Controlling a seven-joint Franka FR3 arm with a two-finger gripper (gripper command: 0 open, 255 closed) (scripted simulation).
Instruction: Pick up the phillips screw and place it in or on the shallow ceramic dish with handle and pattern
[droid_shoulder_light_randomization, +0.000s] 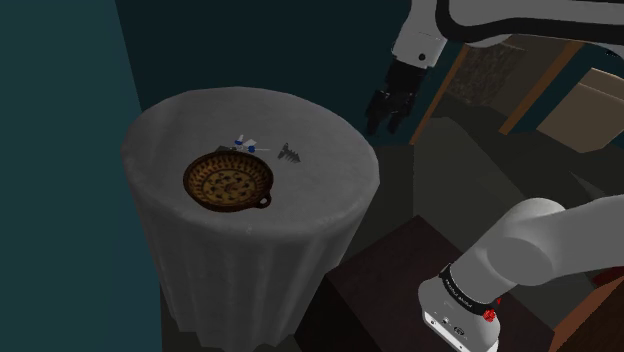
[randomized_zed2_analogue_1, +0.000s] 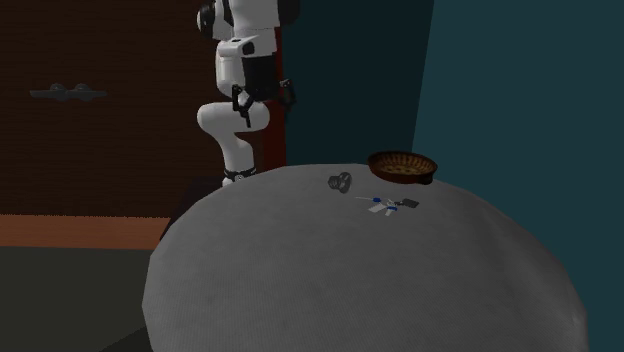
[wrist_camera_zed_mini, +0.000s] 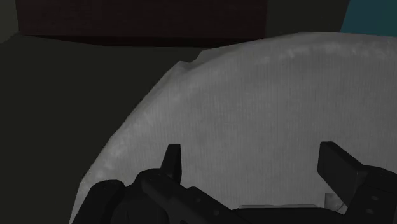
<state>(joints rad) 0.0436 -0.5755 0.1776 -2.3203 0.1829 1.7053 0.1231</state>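
- The all-black two-finger gripper (droid_shoulder_light_randomization: 382, 125) hangs in the air off the edge of the round table draped in grey cloth (droid_shoulder_light_randomization: 310, 215), on the shoulder view's right. In the wrist view its fingers (wrist_camera_zed_mini: 172, 162) stand spread apart with nothing between them but cloth below.
- The small dark grey phillips screw (droid_shoulder_light_randomization: 289, 152) lies on the cloth near the middle of the table, well apart from the gripper. (I take this to be the screw; its head and shank are too small to make out.)
- The shallow round brown patterned dish with a small handle (droid_shoulder_light_randomization: 228, 182) sits near the screw, on the far side of it from the gripper.
- A small blue-and-white item (droid_shoulder_light_randomization: 245, 143) lies between the two, just beside the dish rim.
- Handling, as a judgement: the screw should be light, rigid and hard. Being smooth and rounded, it may roll or squirt out of a loose pinch on the yielding cloth.
- Best hold, likely: across the shank, just under the head, fingers set crosswise to its length and low to the cloth.
- The dish looks brittle, so a low release suits it.
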